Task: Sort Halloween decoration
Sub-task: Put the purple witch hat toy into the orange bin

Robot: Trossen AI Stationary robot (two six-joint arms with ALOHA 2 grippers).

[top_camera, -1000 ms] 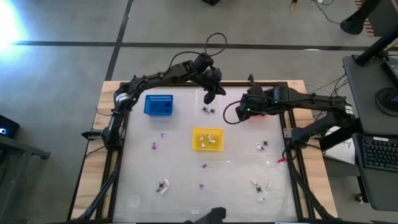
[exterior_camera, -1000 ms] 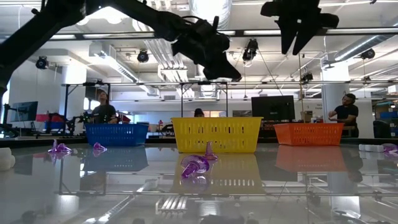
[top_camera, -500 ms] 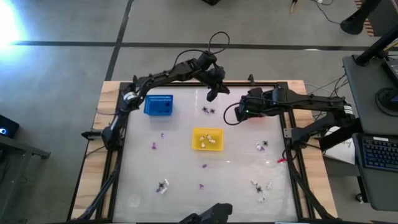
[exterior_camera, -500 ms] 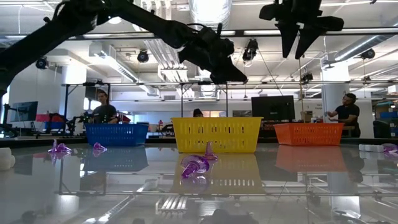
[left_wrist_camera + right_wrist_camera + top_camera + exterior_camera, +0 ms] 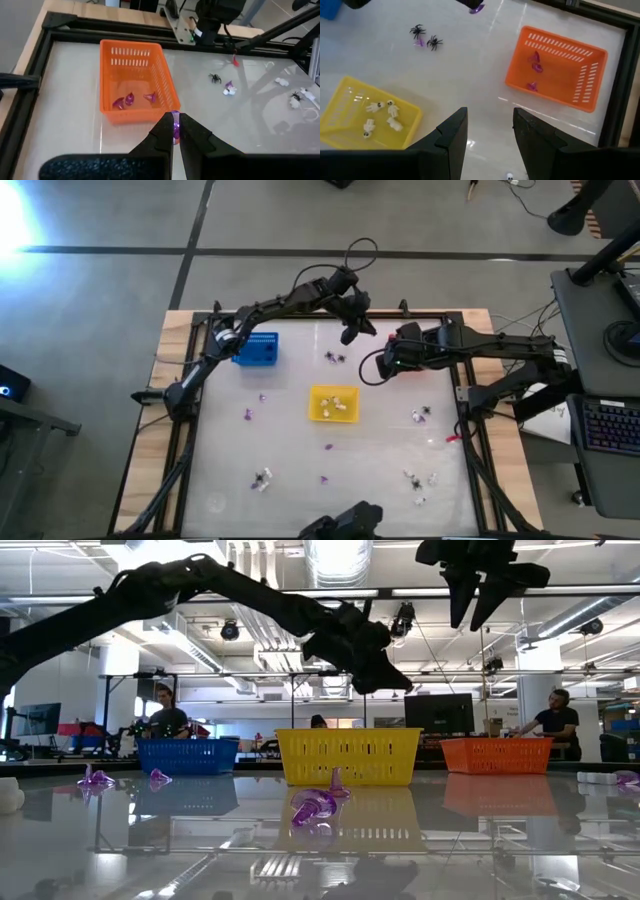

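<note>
- Pinching a tiny purple trinket [image 5: 175,129] between its closed fingertips, the left hand [image 5: 352,327] hangs in the air near the desk's far edge, just short of the orange basket [image 5: 134,80].
- In the left wrist view the purple piece sits squeezed in the tips, with the orange basket's near wall right beyond it.
- Three more purple trinkets [image 5: 132,99] lie inside the orange basket.
- The right wrist view shows the same purple three in that basket [image 5: 555,67] and the left hand's purple piece [image 5: 476,8] hanging above the desk.
- White skeleton figures [image 5: 380,116] lie in the yellow basket [image 5: 333,403] at the middle of the desk.
- Two black spiders [image 5: 425,37] with a purple scrap beside them rest on the desk between the yellow basket and the far edge.
- The blue basket [image 5: 256,348] stands toward the far left of the desk, well apart from the orange one.
- Other loose trinkets are scattered on the white desk [image 5: 380,450]: purple ones [image 5: 247,415] left of the yellow basket and toward the near side, and small mixed clusters [image 5: 262,478] near the front and at the right [image 5: 421,415].
- In the low view a purple trinket [image 5: 316,804] lies on the desk in front of the yellow basket.
- The right hand [image 5: 489,131] hovers with its fingers spread and nothing between them, raised over the desk near the orange basket.
- People [image 5: 165,718] show in the room beyond the desk.
</note>
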